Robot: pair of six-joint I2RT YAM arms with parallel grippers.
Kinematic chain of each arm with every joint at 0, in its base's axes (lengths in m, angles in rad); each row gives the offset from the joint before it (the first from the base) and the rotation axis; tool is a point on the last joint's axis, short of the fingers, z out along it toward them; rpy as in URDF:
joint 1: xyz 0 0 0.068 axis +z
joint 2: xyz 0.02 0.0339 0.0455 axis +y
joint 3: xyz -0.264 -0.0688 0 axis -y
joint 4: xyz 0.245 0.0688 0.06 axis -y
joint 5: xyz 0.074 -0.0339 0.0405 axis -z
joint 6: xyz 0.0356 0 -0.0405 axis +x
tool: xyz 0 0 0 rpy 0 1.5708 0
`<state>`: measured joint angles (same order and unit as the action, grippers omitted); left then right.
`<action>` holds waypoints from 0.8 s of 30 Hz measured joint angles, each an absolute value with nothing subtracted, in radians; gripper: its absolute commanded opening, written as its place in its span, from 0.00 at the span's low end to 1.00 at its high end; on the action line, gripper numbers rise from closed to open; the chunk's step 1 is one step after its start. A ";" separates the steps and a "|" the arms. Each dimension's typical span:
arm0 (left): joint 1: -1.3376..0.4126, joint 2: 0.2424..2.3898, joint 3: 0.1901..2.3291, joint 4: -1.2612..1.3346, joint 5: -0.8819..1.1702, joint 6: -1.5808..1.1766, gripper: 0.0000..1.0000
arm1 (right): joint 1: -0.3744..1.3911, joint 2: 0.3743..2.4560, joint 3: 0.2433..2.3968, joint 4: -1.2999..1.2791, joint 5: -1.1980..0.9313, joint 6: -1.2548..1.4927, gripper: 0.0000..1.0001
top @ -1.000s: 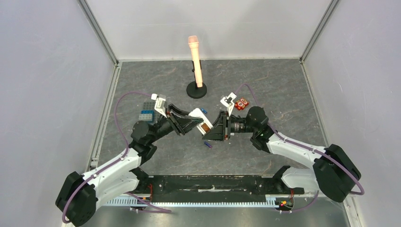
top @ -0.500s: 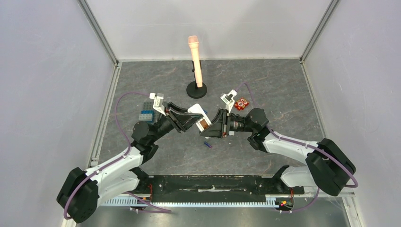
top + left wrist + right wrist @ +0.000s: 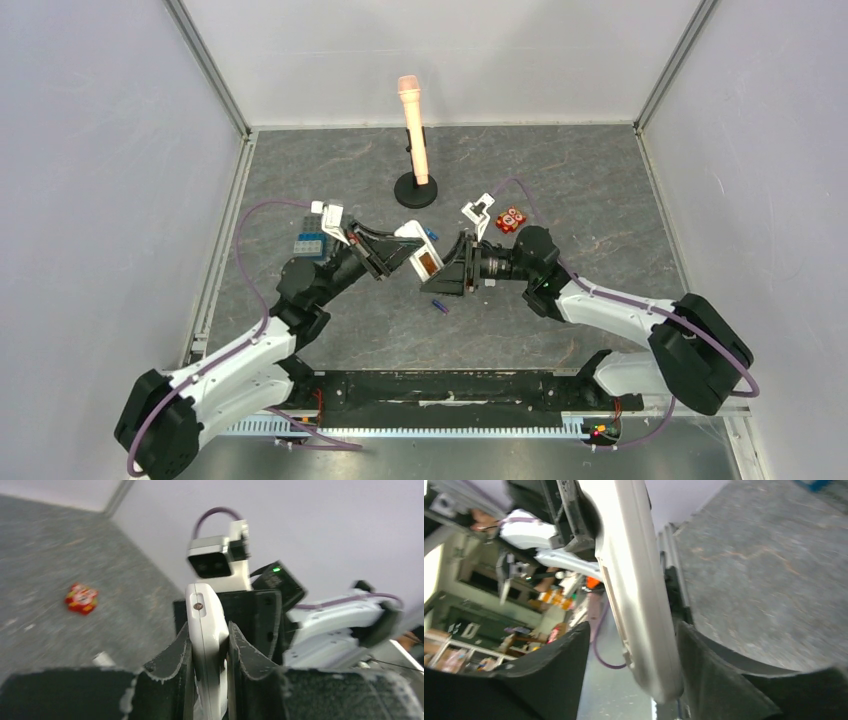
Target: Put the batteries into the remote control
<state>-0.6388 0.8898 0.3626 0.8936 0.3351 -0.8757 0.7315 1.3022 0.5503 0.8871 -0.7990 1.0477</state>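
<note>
Clamping the remote control (image 3: 205, 610), the left gripper (image 3: 207, 630) aims it lengthwise between the right gripper's (image 3: 633, 630) seemingly open jaws.

In the left wrist view the remote control (image 3: 202, 605) runs off the bottom edge, its lower end hidden between the fingers (image 3: 170, 665) of the left gripper (image 3: 208, 635); the red block (image 3: 81, 598) is blurred; the right wrist view cuts off the remote's top; from above, the blue battery (image 3: 438, 306) is too small for detail.
</note>
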 measured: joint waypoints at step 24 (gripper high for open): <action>-0.636 0.524 0.493 -0.140 -0.389 -0.574 0.02 | 0.904 1.501 0.770 -0.004 -0.121 0.343 0.51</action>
<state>-0.6361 0.5236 0.4931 -0.1398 -0.3889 -0.5743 0.9035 1.5009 0.7696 -0.0040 -0.1215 0.3431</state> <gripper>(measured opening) 0.278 0.519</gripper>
